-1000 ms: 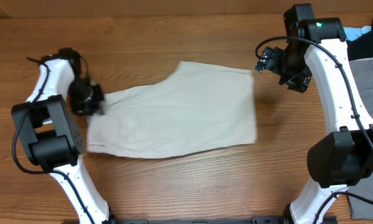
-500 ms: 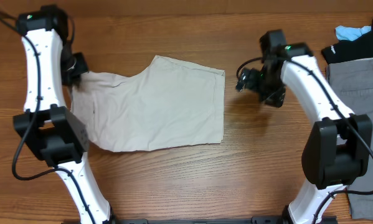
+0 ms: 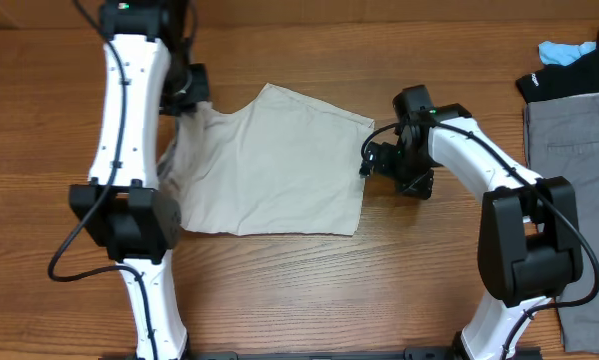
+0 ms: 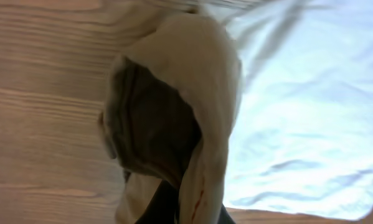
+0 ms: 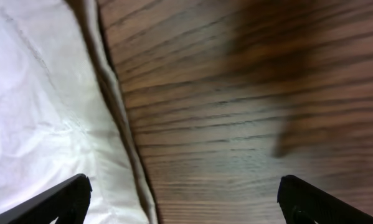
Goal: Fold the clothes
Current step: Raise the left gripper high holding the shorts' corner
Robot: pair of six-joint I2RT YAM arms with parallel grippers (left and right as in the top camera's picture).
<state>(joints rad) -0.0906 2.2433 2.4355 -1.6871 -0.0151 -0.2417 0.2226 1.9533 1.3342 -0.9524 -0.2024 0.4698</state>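
**A:** Which step is this?

**B:** An early one, I'd say. The shorts (image 3: 279, 165) lie mostly flat on the table (image 3: 279, 290), between the two pincers. The left pincer (image 3: 184, 92) is closed on their upper left corner, and the cloth rises in a bunch toward it. In the left wrist view that cloth drapes like a hood over the fingers.

**A:** And the other side?

**B:** The right pincer (image 5: 186, 193) is spread wide and holds nothing. It hangs low just beside the right edge of the shorts. The hem runs between its fingertips, nearer the left one, with bare wood under the rest of the gap.

**A:** So what does the next move call for?

**B:** Probably the right pincer pinning or pinching that edge, so the left can carry its corner across without dragging everything.

**A:** Any baskets or bins?

**B:** None in view. Well beyond the right pincer, away from the shorts, lie a grey garment (image 3: 574, 150), a black garment (image 3: 554, 82) and a blue cloth (image 3: 567, 50), loose on the wood.
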